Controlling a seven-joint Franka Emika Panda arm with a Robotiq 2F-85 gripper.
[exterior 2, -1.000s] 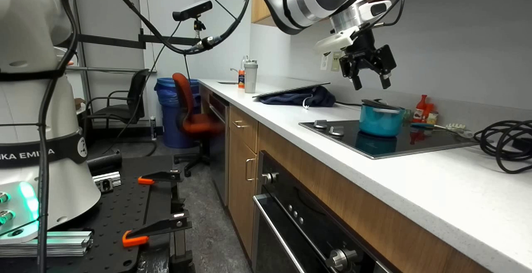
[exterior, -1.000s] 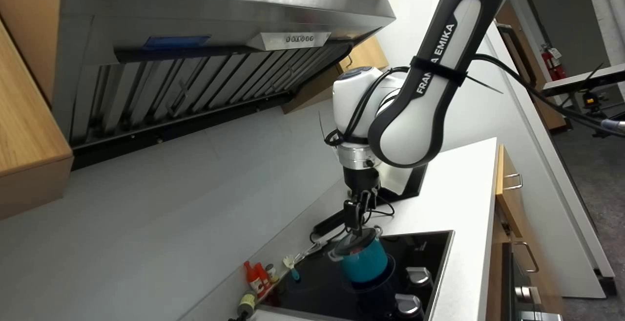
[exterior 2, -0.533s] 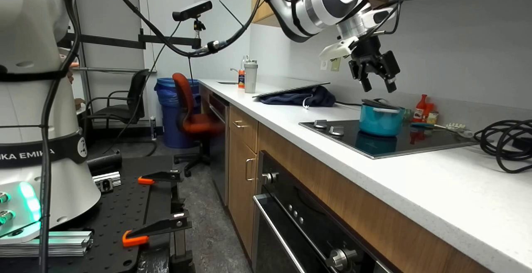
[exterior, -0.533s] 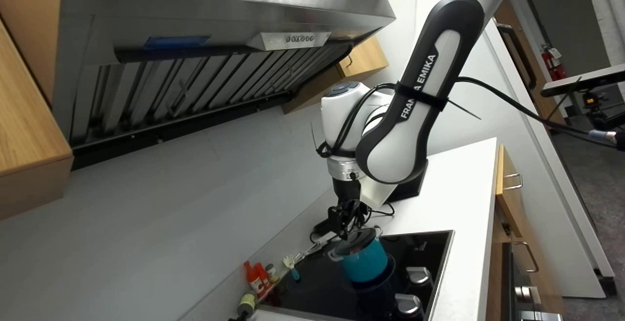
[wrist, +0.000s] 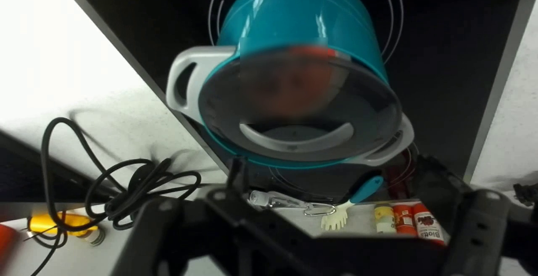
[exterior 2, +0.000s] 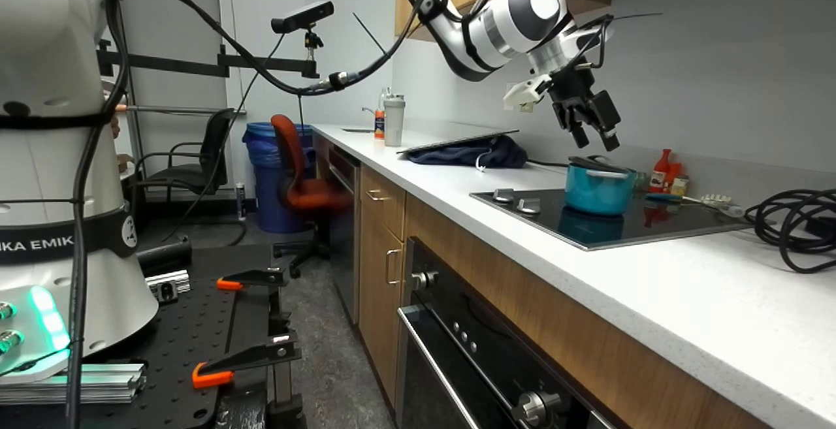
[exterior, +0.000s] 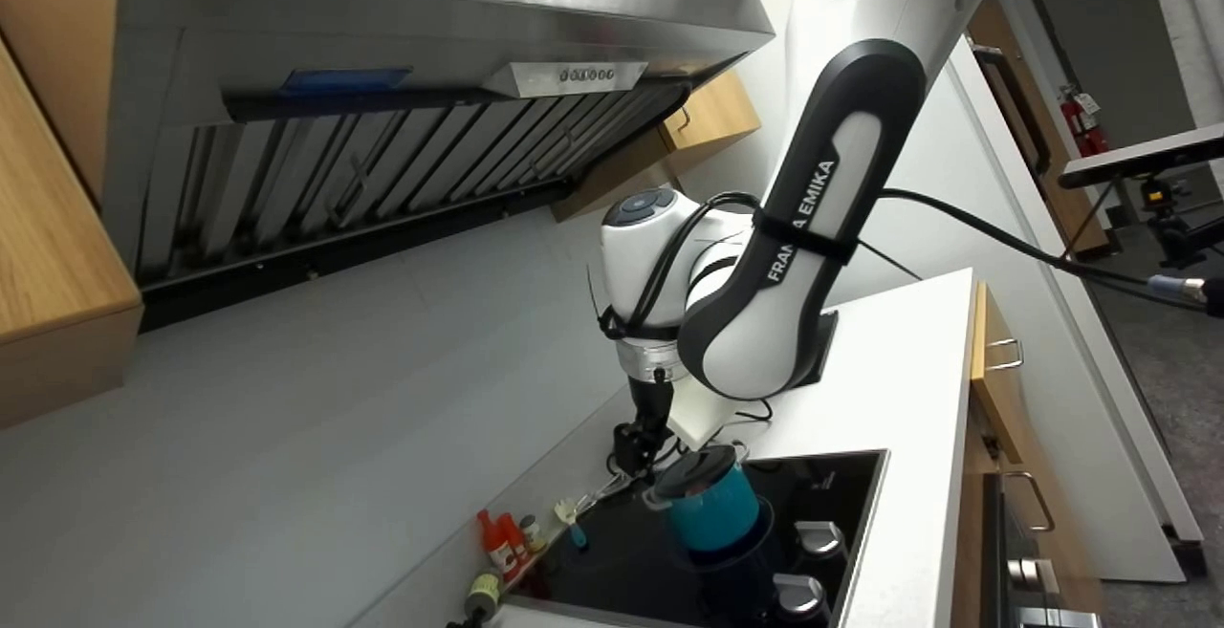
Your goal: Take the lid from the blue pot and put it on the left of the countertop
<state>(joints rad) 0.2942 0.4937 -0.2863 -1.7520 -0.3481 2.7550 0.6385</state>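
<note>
At the near end of the surface (exterior 2: 692, 298), a black cable (exterior 2: 819, 223) lies coiled by the back corner of the cooktop (exterior 2: 679, 223) in an exterior view. Beyond, the blue pot (exterior 2: 593, 190) stands on the cooktop, behind two knobs (exterior 2: 529, 206) at the front edge, its lid (wrist: 298, 103) in place. The gripper (exterior 2: 596, 140), jaws apart, hangs just above, a gap showing over the lid. The wrist view picks out the lid's curved grey handle (wrist: 296, 142). Red bottles (exterior: 495, 544) stand by the surface's back edge. Only an exterior view shows a shaker bottle (exterior 2: 394, 122) toward the far end; a background fire extinguisher (exterior: 1073, 126) likewise appears only in an exterior view.
</note>
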